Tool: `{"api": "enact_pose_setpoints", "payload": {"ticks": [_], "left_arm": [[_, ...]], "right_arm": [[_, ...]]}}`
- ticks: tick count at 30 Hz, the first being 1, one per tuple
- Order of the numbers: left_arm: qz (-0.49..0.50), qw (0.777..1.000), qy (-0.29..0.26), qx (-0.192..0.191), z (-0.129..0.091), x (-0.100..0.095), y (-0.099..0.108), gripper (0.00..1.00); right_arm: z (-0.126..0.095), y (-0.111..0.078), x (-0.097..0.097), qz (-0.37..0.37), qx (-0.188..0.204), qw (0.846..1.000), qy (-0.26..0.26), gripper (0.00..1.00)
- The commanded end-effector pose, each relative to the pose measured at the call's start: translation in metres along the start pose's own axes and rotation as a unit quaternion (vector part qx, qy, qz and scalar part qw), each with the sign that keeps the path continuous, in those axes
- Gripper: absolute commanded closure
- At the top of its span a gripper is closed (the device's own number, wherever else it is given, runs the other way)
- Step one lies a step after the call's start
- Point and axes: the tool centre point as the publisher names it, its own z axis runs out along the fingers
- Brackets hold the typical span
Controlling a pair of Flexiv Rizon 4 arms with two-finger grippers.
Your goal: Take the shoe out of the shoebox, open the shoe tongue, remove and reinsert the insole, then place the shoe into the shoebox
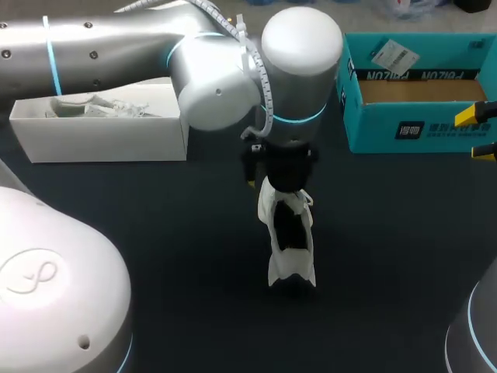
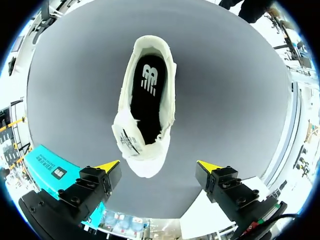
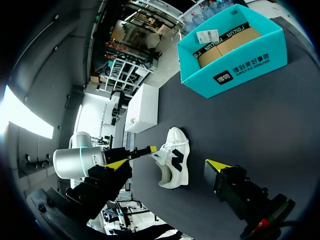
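Head view: the shoe stands on the dark table, outside the teal shoebox, which sits open at the far right. A white box lies at the far left. The left arm reaches past the middle, so that the left gripper hangs directly above the far end of the shoe. The right gripper shows only its yellow tips at the right side, just beside the shoebox and well apart from the shoe. The long axis of the shoe runs from beneath the left gripper back toward the robot. Left wrist view: the left gripper is released, its fingers spread wide and touching nothing. The shoe lies ahead of it, centred on the gap, with the toe end nearest and the heel farthest, so the long axis lies across the line joining the two tips. The tongue appears drawn forward over the toe, and the dark insole lies flat in the exposed opening. Right wrist view: the right gripper is likewise released and empty. The shoe is seen side-on, well ahead of it, with one yellow tip of the left gripper close beside the tongue end. The left arm is judged much the nearer and already aligned above the opening, so a straight descent would likely suffice for the coming grasp. Whether the insole has yet been taken out and put back cannot be told.
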Motion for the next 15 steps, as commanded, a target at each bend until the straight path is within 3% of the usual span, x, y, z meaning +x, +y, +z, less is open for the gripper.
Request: {"api": "enact_pose_setpoints", "payload": {"ticks": [1, 6, 15], "left_arm": [[-0.032, 0.999, -0.007, -0.019, -0.011, 0.011, 0.003, 1.0], [-0.052, 0.998, -0.005, -0.018, -0.002, 0.01, 0.011, 1.0], [-0.03, 0.999, 0.01, 0.007, 0.022, -0.012, 0.008, 1.0]], "right_arm": [[0.001, -0.001, 0.0, 0.001, 0.0, 1.0, -0.002, 0.0], [0.001, -0.001, 0.0, 0.001, 0.0, 1.0, -0.002, 0.0], [0.001, -0.001, 0.0, 0.001, 0.0, 1.0, -0.002, 0.0]]}}
